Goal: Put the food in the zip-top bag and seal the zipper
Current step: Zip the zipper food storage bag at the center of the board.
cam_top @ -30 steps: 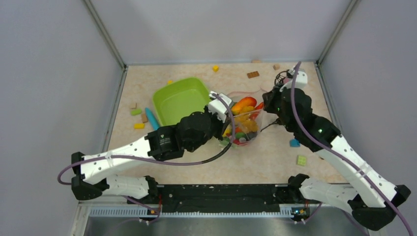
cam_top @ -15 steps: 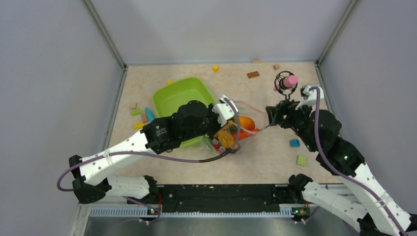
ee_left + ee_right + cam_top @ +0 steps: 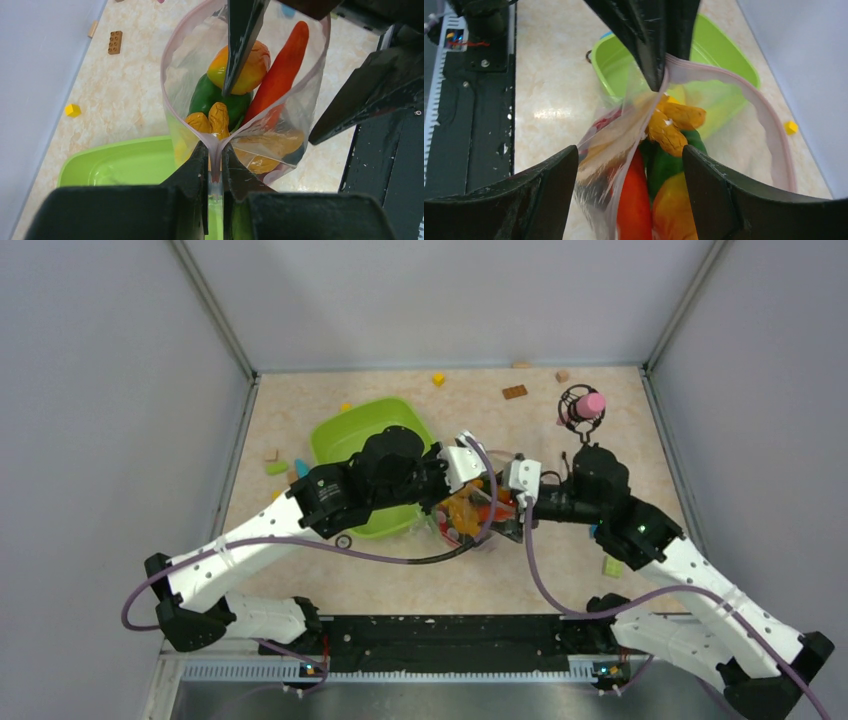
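The left claw [image 3: 215, 159] is pinching the zip-top bag [image 3: 192, 55] at its zipper [image 3: 164, 87] while the right claw [image 3: 630, 172] is gaping wide astride the rim.

Right gripper [image 3: 629, 154] fingers wide apart, bag [image 3: 619, 130] between them, nothing clamped. Bag mouth gapes, pink zipper [image 3: 776, 135] curving round the right side. Left gripper [image 3: 664, 65] at top pinches the zipper end. Inside: tan lumps [image 3: 674, 125], green pepper [image 3: 664, 167], long red piece [image 3: 634, 200], orange-yellow fruit [image 3: 674, 212]. Green tray [image 3: 724, 55] behind bag, yellow block [image 3: 791, 127] far right on table [image 3: 554, 90]
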`<action>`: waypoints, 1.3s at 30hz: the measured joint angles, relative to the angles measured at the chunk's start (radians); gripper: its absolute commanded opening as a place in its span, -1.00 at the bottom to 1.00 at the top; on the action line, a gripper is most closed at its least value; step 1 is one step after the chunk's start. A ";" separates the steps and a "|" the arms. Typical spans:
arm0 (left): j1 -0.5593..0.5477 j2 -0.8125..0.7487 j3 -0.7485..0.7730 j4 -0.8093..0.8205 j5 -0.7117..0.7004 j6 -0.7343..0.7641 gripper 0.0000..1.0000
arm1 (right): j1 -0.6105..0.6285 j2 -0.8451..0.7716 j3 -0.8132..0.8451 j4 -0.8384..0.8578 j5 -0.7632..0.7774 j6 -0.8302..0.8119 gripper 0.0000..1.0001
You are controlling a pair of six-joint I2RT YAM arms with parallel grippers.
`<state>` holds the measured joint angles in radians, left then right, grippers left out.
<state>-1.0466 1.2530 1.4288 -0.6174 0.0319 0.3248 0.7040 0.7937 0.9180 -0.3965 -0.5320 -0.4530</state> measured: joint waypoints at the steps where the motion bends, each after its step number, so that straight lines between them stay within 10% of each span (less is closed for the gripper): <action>1: 0.003 0.000 0.000 -0.002 0.005 0.000 -1.00 | 0.000 0.023 0.002 0.003 -0.027 -0.026 0.25; 8: 0.006 0.000 0.000 -0.007 0.012 -0.001 -1.00 | 0.000 0.132 0.043 0.016 -0.124 -0.103 -1.00; 10: 0.006 0.000 0.000 -0.008 0.008 -0.003 -0.93 | 0.000 0.136 0.042 0.029 -0.125 -0.098 -1.00; 13: 0.006 -0.001 0.000 -0.006 -0.006 -0.012 0.24 | 0.000 0.122 0.022 0.083 -0.123 -0.064 -1.00; 15: 0.006 -0.003 -0.003 0.005 -0.030 -0.023 0.60 | 0.000 0.101 -0.004 0.126 -0.108 -0.019 -1.00; 29: 0.238 -0.467 -0.546 0.440 -0.018 -0.290 0.95 | 0.000 0.072 -0.037 0.219 0.058 0.335 -1.00; 39: 0.444 -0.196 -0.645 0.798 0.443 -0.450 0.90 | 0.000 0.072 -0.061 0.228 0.037 0.333 -1.00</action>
<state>-0.6022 1.0573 0.7841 0.1810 0.4751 -0.1253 0.7040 0.8658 0.8570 -0.1684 -0.4950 -0.1196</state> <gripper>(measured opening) 0.968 0.003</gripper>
